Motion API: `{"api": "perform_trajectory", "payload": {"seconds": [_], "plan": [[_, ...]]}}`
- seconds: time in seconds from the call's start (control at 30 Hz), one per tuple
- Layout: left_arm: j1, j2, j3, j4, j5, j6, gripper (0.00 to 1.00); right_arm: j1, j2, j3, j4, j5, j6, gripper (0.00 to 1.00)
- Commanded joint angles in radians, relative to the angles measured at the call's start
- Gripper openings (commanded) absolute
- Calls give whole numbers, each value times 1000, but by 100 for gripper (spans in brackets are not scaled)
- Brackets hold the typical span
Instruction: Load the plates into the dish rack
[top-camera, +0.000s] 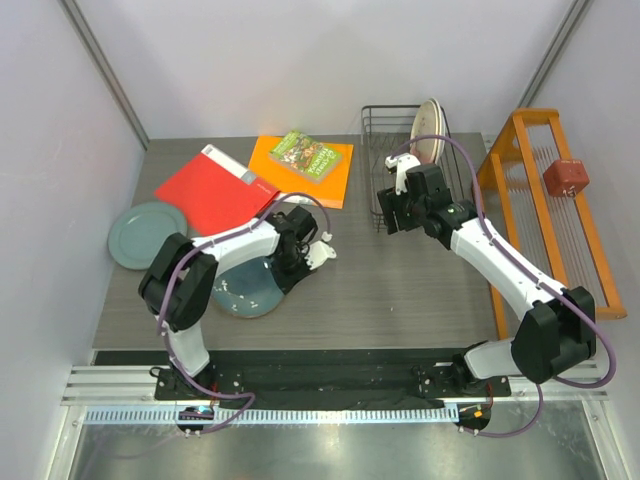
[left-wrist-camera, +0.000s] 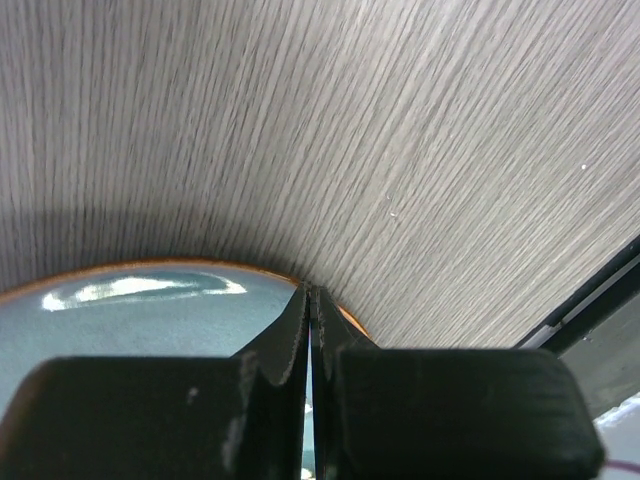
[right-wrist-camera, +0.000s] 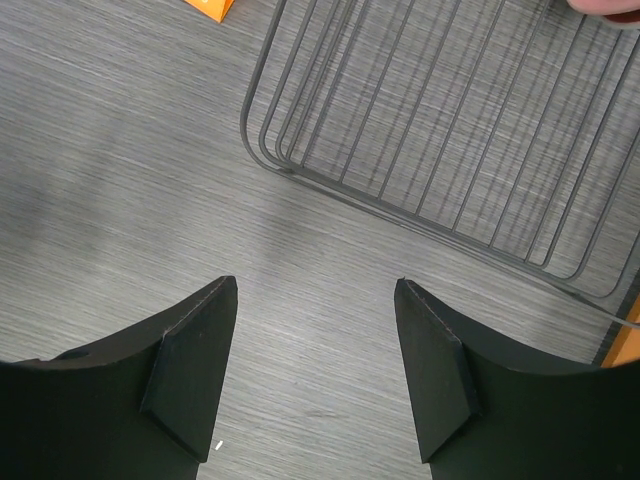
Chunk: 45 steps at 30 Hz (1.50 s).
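While two pale plates (top-camera: 430, 135) already stand on edge at the far side of the black wire dish rack (top-camera: 378, 160), upper right of centre in the overhead view, two plates lie flat on the table (top-camera: 400, 300). A glossy dark teal plate (top-camera: 240, 295) is at lower left, under the left arm (top-camera: 235, 245), and a grey-green plate (top-camera: 145, 233) is at the left edge. From where I stand, the teal one looks to be the plate being worked on.

The left hand (top-camera: 315, 252) sits low at that plate's right rim. Its own camera shows the two fingers pressed together with only a hairline between them, tips right at the brown-edged rim. Whether they nip the rim or merely press against it I cannot tell. My guess is the clenched tips are there to get under the edge or nudge it, since a plate lying flat offers little to grab. The left arm is folded hard, elbow swung out to the left, forearm running rightward across the plate.

The right hand (top-camera: 395, 205) is spread wide and grasps nothing, pointing down at bare table just short of the rack's near-left corner. Its arm reaches in a long diagonal from lower right, probably waiting beside the rack to take the next plate.
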Motion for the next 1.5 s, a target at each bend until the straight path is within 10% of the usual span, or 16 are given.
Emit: {"api": "perform_trajectory", "payload": {"seconds": [0.0, 0.6, 0.77, 0.93, 1.47], "plan": [[0, -61, -72, 67, -12, -44, 0, 0, 3, 28, 38, 3, -13, 70], [3, -259, -118, 103, -190, -165, 0, 3, 46, 83, 28, -131, 28, 70], [139, -376, -58, 106, -268, -291, 67, 53, 71, 77, 70, -363, 129, 76], [461, -385, -12, 40, -157, -498, 86, 154, 183, 89, 188, -532, 288, 77], [951, -410, -262, 112, 95, -731, 73, 213, 666, 190, 524, -743, 723, 76]]}}
